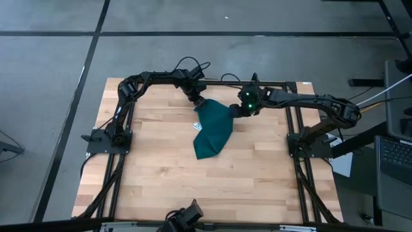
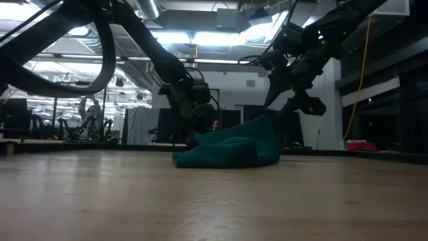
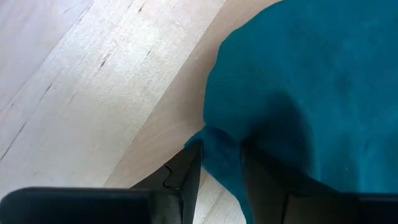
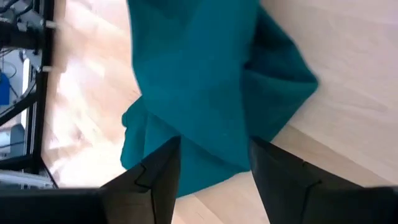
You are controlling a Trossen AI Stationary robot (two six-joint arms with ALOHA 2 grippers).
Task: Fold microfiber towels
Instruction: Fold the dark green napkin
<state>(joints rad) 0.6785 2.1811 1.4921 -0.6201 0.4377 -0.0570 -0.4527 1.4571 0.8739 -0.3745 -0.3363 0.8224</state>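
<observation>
The dark teal microfiber towel [image 1: 210, 132] lies bunched at the middle of the wooden table, its near end [image 1: 205, 151] flat on the wood. A small white tag [image 1: 197, 125] shows at its left edge. My left gripper [image 1: 198, 103] is at the towel's far left corner, part open around it. My right gripper [image 1: 237, 111] is at the far right corner, also part open. In the low view that right corner [image 2: 267, 122] rises to a peak above the rest of the heap [image 2: 227, 152]. My left gripper has a corner fold of the towel [image 3: 219, 163] between its two part-open fingers, slanting down from the far left. The cloth there stays low, close to the table. My right gripper is open just above the cloth, holding none, slanting down from the far right. That corner stands raised, and the rest trails slack onto the table.
Black frame rails run along the table's left side [image 1: 119, 129] and right side [image 1: 295, 129]. Bare wood [image 1: 193, 187] stretches from the towel to the near edge, where a dark camera mount [image 1: 185, 216] sits.
</observation>
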